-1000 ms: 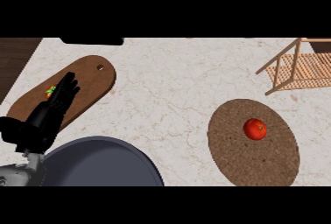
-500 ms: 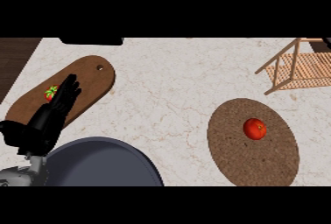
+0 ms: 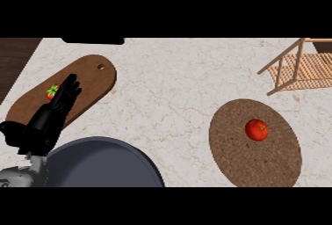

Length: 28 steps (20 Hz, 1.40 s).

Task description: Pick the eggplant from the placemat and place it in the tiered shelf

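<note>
Head view, from above the marbled bench (image 3: 168, 79): the robot's left hand (image 3: 55, 112) lies stretched over a wooden cutting board (image 3: 97, 77) at the left, fingers straight and relaxed, holding nothing, their tips beside a small red fruit with a green stalk (image 3: 52, 91) that they partly hide. The task's thing looks more like a round red fruit (image 3: 257, 130) than an eggplant; it sits untouched in the middle of the round brown placemat (image 3: 253, 162) at the right, well apart from that hand. The tiered shelf (image 3: 304, 66) waits at the upper right, beyond the mat. A dark round pan (image 3: 103, 165) fills the lower left. The right hand is out of sight. Against half a second ago, the left hand has slid slightly along the board, uncovering more of the small fruit; everything else sits as it was.
</note>
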{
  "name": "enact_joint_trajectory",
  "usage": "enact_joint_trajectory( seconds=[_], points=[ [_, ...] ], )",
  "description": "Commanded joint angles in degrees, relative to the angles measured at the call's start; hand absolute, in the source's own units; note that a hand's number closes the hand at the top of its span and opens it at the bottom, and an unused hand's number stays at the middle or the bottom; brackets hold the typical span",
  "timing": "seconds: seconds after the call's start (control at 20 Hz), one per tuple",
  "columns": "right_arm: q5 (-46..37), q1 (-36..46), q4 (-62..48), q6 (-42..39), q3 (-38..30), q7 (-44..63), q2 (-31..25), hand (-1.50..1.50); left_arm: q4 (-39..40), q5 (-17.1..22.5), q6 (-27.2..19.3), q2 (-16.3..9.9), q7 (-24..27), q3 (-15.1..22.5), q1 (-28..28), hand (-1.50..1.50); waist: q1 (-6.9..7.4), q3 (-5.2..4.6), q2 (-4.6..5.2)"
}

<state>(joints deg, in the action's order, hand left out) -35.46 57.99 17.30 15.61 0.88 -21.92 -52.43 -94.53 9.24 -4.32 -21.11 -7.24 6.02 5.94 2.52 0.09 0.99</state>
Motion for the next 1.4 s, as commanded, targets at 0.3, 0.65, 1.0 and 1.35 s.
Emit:
enact_joint_trajectory(
  seconds=[0.3,0.65,1.0,1.35],
  points=[
    [-10.0,5.4,-6.8,-1.3,5.7,9.2,-4.1,-1.5,0.8,-1.6,-0.6,2.0,-0.5,1.2,1.1,0.0,0.03,0.01,-0.03],
    [0.7,9.8,-6.6,-2.7,-5.1,6.1,-4.0,-1.5,1.3,0.6,1.7,-0.4,-0.8,-1.9,1.0,0.0,-0.4,0.05,-0.15],
    [8.4,16.4,-6.6,-11.5,-13.2,11.2,-11.1,-1.5,-2.2,-0.2,0.0,0.7,-3.0,-1.1,-0.9,0.0,-1.22,-0.02,-0.77],
    [18.9,17.5,-13.3,-21.2,-24.2,20.0,-22.0,-1.5,-0.6,0.8,1.6,-0.1,0.7,-2.8,-3.4,0.0,-1.68,0.06,-0.68]
  ],
)
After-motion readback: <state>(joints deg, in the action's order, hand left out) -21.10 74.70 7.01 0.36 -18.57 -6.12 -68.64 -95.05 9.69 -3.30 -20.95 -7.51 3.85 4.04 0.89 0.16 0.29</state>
